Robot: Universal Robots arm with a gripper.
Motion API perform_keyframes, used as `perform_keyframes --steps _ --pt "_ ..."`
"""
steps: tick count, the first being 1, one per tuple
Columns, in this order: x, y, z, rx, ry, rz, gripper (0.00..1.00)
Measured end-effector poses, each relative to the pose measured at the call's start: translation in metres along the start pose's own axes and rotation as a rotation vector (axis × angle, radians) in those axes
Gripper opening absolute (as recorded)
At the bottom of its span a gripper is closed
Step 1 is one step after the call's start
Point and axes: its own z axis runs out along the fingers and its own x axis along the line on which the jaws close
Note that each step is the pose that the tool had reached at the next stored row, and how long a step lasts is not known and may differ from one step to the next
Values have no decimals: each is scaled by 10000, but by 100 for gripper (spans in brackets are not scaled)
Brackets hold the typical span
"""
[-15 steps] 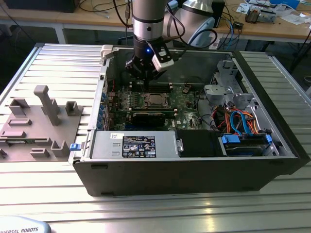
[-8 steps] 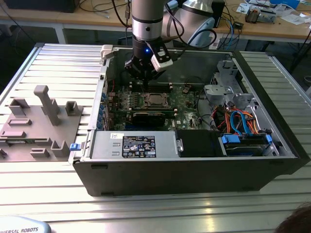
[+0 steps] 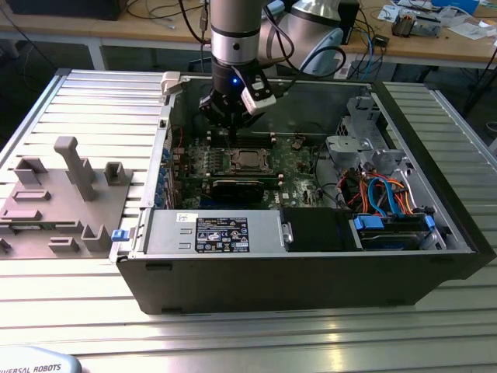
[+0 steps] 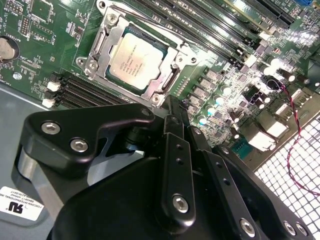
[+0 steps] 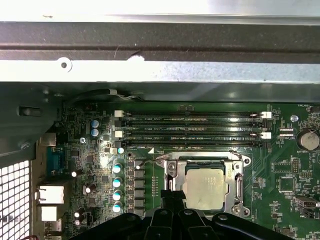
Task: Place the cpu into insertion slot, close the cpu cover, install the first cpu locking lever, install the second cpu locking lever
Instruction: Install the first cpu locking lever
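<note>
While the tool (image 3: pixel 233 118) hangs above the far part of the board (image 3: pixel 256 167) inside the case (image 3: pixel 311 264), the cpu (image 4: pixel 136 64) already lies in the slot (image 4: pixel 102 47), its silvery top showing through the square window of the cover (image 4: pixel 172 80), which looks laid flat over it. So the chip step and the cover step seem done, and the work in hand appears to be the levers; I cannot make out a lever clearly enough to say whether either is latched.

In both wrist views the black fingers (image 4: pixel 172 135) run together to a narrow tip with no gap visible between them and nothing held, so I judge the tool pressed together and empty. That tip sits just beside the cover's edge, above the slot's rim in the second wrist view; whether it touches metal I cannot tell.

To do this step well, the closed tip should act as a pusher, not a pincer. It should meet the lever near its free end, press down along a steady line, then sweep sideways under the retaining hook, keeping clear of the memory slots (image 5: pixel 192 129) on the far side of the slot and the capacitors (image 5: pixel 117 187) at the side. A slip off thin wire could scrape the board, so slow travel and a square approach matter. The cover must sit flush first.
</note>
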Motion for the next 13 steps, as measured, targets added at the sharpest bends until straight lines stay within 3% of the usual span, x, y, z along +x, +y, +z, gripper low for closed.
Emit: perform_keyframes --steps 13 --pt "47 13 19 1 1 0 11"
